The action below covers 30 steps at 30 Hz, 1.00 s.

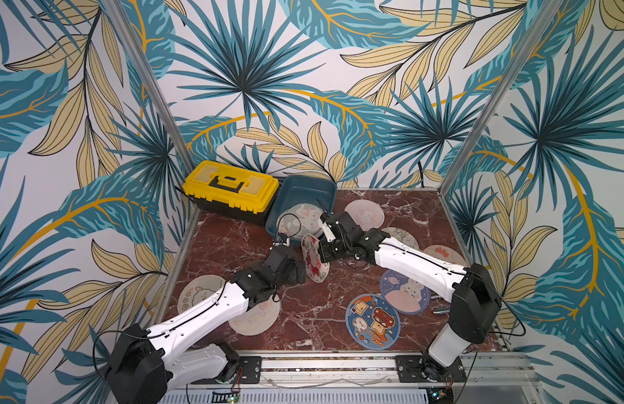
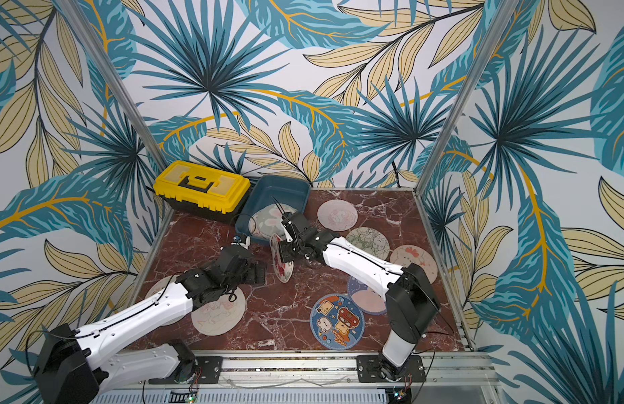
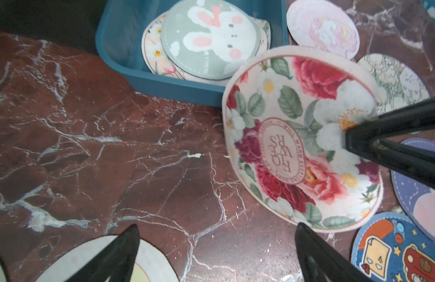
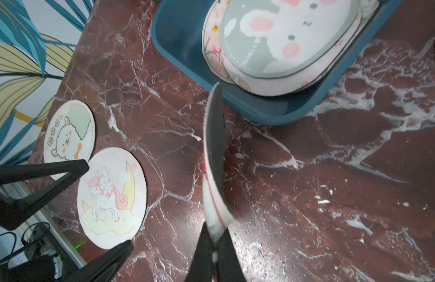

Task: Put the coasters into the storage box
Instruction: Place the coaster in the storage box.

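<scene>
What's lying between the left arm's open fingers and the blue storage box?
Bare marble table and the held-up rose-print coaster between the left fingers and the storage box, seen in the left wrist view.

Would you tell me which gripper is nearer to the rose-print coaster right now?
Right. The right gripper is shut on the rose-print coaster, holding it on edge; the left gripper hangs open close beside it, gripping nothing.

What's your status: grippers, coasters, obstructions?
Left gripper open, empty. Right gripper shut on floral coaster, held edge-up beside storage box. Bunny coaster already in box. Nothing seen blocking the box.
</scene>
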Tool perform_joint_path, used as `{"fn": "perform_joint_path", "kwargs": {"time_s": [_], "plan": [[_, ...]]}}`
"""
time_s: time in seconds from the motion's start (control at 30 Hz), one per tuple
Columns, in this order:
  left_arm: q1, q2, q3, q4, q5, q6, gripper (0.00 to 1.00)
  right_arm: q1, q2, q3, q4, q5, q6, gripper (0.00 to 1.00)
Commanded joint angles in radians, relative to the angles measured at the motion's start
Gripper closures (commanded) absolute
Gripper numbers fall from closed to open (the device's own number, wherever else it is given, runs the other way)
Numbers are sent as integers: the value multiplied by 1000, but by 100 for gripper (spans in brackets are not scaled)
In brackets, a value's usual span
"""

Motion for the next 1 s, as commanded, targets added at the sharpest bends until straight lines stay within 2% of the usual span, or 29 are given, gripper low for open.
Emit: {"fn": "perform_joint_path", "kwargs": {"time_s": [0.0, 0.3, 0.4, 0.8, 0.97], "plan": [[61, -36, 14, 113, 22, 36, 1, -14, 25, 73, 15, 3, -29, 100], [253, 25, 84, 126, 118, 57, 0, -66, 152, 299, 31, 34, -79, 100], [305, 61, 106, 129, 152, 65, 1, -87, 206, 367, 58, 9, -77, 100], [366, 147, 146, 144, 216, 97, 0, -110, 453, 619, 122, -42, -95, 100], [369, 176, 155, 143, 220, 102, 0, -109, 507, 652, 178, -93, -103, 100]]}}
